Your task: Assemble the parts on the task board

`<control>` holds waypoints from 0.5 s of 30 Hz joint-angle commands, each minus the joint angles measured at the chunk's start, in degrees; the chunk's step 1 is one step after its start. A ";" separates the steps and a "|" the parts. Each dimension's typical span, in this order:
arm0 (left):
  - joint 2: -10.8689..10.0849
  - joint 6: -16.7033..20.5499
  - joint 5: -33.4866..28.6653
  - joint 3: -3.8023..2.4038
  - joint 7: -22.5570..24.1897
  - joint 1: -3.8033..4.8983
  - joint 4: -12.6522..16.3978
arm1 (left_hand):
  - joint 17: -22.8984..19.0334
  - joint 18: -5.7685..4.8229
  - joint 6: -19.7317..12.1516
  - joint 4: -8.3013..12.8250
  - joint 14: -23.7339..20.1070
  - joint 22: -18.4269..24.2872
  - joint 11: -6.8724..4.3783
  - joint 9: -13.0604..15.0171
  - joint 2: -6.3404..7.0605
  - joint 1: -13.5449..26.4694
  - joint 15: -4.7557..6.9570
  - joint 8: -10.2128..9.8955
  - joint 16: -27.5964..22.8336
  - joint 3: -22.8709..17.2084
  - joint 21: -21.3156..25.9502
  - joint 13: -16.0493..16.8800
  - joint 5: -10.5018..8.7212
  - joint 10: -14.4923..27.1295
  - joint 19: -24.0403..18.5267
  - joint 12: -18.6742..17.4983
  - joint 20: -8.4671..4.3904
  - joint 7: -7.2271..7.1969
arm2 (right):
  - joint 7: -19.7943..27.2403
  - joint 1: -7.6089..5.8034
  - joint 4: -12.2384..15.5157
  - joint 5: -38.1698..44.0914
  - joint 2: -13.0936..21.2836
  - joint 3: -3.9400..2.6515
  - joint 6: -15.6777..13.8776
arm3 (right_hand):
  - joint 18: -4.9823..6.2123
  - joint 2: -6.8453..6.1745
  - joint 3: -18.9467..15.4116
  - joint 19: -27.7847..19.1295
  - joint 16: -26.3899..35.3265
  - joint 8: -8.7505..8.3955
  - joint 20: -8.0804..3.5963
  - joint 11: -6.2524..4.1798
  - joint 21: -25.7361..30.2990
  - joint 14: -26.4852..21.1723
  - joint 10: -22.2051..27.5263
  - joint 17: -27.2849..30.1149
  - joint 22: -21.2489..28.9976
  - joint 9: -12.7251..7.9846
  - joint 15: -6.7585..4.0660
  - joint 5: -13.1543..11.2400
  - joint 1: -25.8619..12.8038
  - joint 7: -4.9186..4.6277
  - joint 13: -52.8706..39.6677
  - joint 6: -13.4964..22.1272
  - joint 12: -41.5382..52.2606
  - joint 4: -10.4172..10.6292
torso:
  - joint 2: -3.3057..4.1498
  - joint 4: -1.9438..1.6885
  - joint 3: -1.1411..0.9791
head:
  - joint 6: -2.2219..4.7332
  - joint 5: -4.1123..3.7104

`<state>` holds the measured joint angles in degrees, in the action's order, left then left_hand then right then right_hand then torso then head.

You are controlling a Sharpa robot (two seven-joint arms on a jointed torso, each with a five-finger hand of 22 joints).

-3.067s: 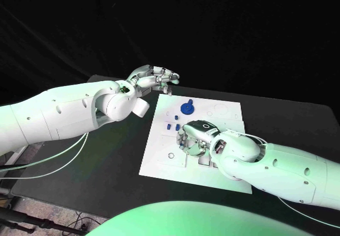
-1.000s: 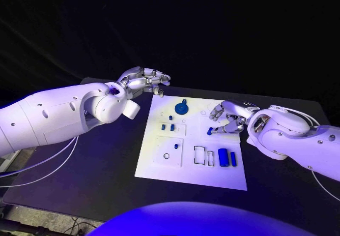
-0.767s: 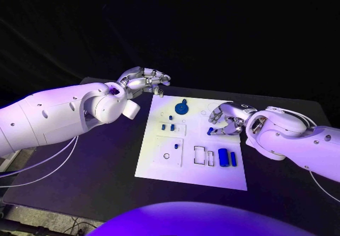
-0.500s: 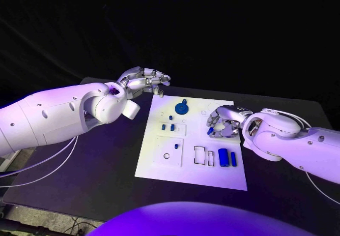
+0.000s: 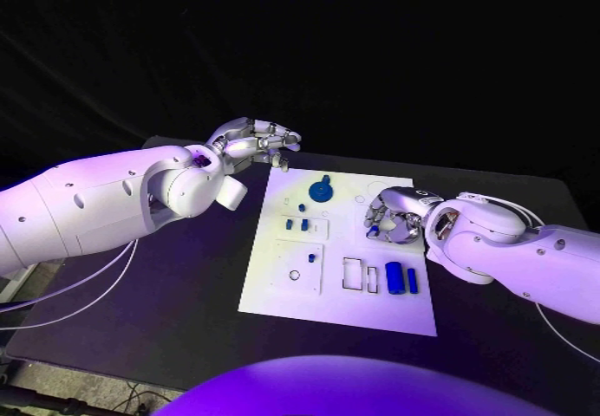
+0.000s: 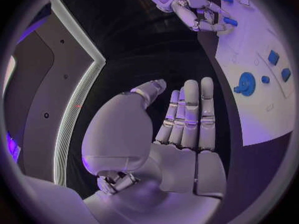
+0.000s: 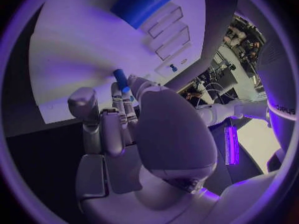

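Board (image 5: 300, 290) (the white plate) lies flat on the black table (image 5: 163, 295), and everything else is placed from it. Over the board's right half, the right hand (image 5: 390, 215) hovers with its fingers curled in; a small blue peg (image 7: 120, 78) is pinched at its fingertips, as the right wrist view shows, and the left wrist view shows the same peg (image 6: 229, 21) in that hand (image 6: 202, 15) above the white surface. Off the board's far left corner, above the table, the left hand (image 5: 259, 141) is raised and holds nothing; in its own wrist view the fingers (image 6: 190, 112) lie straight and side by side, with the thumb standing a little off from them.

On the board near its far edge sits a round blue disc (image 5: 322, 191). Toward the board's middle, left of centre, two small blue pieces (image 5: 296, 224) stand close together, and another tiny blue piece (image 5: 311, 257) stands nearer the front. At the board's right side, nearer than the right hand, a blue cylinder (image 5: 394, 277) and a thinner blue bar (image 5: 412, 279) lie side by side, just beside two outlined rectangular slots (image 5: 360, 276).
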<state>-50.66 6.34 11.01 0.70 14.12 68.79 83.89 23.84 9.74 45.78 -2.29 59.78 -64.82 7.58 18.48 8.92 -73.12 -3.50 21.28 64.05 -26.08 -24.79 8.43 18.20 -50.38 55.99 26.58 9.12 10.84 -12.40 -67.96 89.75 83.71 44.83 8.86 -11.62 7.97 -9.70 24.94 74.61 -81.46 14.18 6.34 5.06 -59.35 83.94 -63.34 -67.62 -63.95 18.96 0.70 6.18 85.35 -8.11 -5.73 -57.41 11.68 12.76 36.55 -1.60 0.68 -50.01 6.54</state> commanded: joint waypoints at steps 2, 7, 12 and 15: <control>0.08 -0.80 0.08 -0.04 0.35 0.07 0.16 | 0.07 0.58 -0.48 -0.04 -0.46 0.05 0.13 0.05 -0.12 -0.47 -0.01 0.21 -0.15 0.35 0.31 -0.06 0.37 0.42 -0.18 0.28 0.39 0.00 | 0.18 0.17 -0.09 1.48 -0.08 0.06 0.49 | -0.79 -1.15 1.75 0.31 -0.29 0.46 -0.16 -0.12 -0.09 1.63 -0.63 -0.01 -0.12 0.26 -0.40 0.14 -0.27 -0.11 -0.21 -0.56 -0.61 -0.51 | -0.02 0.06 -0.03 | 0.01 0.03; 0.08 -0.82 0.08 -0.04 0.26 0.07 0.15 | 0.07 0.58 -0.48 -0.04 -0.46 0.05 0.13 0.05 -0.12 -0.47 -0.01 0.21 -0.15 0.35 0.31 -0.06 0.37 0.42 -0.18 0.28 0.39 0.00 | 0.17 0.22 -0.22 1.94 -0.09 0.06 0.48 | -0.78 -1.89 2.93 0.19 -0.33 0.40 -0.15 -0.01 0.06 1.63 -0.59 -0.06 -0.13 0.37 -0.34 0.13 -0.89 -0.23 -0.19 -0.31 -1.08 -0.86 | 0.00 -0.01 -0.03 | 0.01 0.00; 0.05 -0.82 0.08 -0.04 0.18 0.07 0.14 | 0.08 0.58 -0.53 -0.12 -0.47 0.08 0.14 0.06 -0.18 -0.44 -0.02 0.28 -0.13 0.39 0.33 -0.06 0.39 0.46 -0.17 0.34 0.40 0.02 | 0.10 0.24 -0.22 2.41 -0.09 0.06 0.59 | -0.75 -2.88 3.76 0.01 -0.31 0.35 -0.03 0.20 0.34 1.58 -0.19 0.04 -0.05 0.50 -0.18 -0.21 -1.81 -0.39 -0.16 -0.05 -1.60 -1.20 | 0.02 0.00 -0.01 | 0.01 -0.03; 0.05 -0.82 0.08 -0.04 0.16 0.07 0.13 | 0.08 0.58 -0.53 -0.12 -0.47 0.08 0.14 0.06 -0.18 -0.44 -0.02 0.28 -0.13 0.39 0.33 -0.06 0.39 0.46 -0.17 0.34 0.40 0.02 | 0.06 0.25 -0.19 2.61 -0.09 0.07 0.65 | -0.74 -3.39 4.10 -0.07 -0.31 0.27 0.05 0.32 0.45 1.56 0.13 0.04 -0.04 0.54 -0.08 -0.23 -2.27 -0.50 -0.12 0.15 -1.90 -1.40 | 0.01 0.03 -0.01 | 0.01 -0.05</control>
<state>-50.66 6.31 11.03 0.70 14.08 68.79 83.89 23.83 9.74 45.78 -2.46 59.78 -64.83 7.79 18.47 8.92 -73.12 -3.50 21.27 64.05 -25.92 -24.79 8.43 18.20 -50.17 55.99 26.58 9.12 10.84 -12.40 -67.84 89.52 84.98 44.76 8.84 -11.71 7.98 -12.57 28.64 74.61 -81.45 14.40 6.35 5.15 -59.10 83.94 -63.33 -67.61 -64.01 19.41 0.70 6.19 83.08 -8.47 -5.95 -57.45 9.98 11.32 36.54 -1.57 0.66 -50.01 6.51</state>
